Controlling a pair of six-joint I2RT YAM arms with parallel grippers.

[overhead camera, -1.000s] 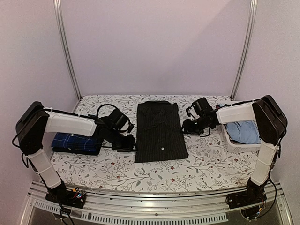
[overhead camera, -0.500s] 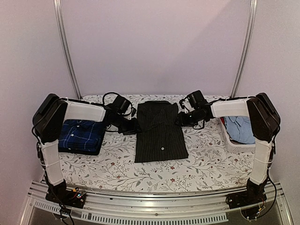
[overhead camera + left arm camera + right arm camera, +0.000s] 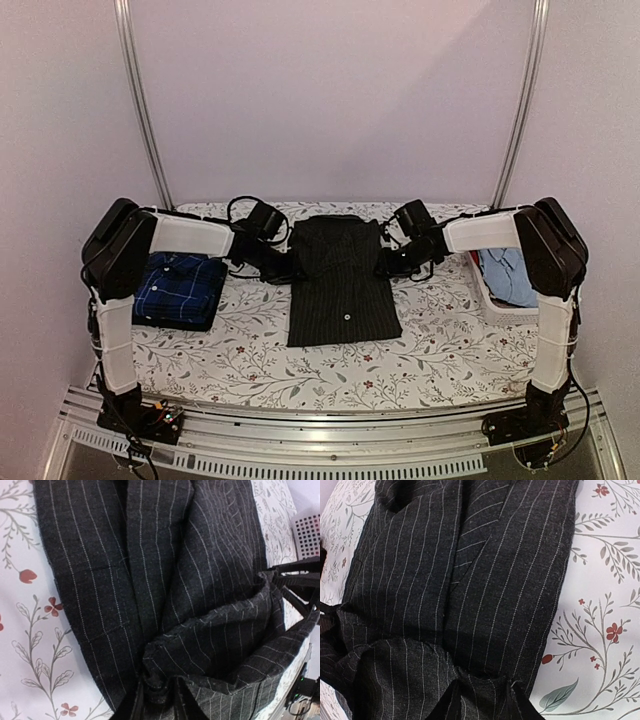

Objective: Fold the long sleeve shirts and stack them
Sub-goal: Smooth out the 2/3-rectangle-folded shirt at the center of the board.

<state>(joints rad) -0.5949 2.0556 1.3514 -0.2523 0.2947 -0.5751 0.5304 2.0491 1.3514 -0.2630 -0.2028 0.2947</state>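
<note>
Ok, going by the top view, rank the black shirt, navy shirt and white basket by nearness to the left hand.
1. Black shirt, centre of the table, its edge at the left hand.
2. Navy shirt, left side.
3. White basket, far right edge.

You are looking at the left arm and the right arm, both wearing smooth white covers between bulky black joints. Black cables are looping at the left wrist, more wires are gathering at the black bases, and narrow black fingers are showing in both wrist views.
</note>
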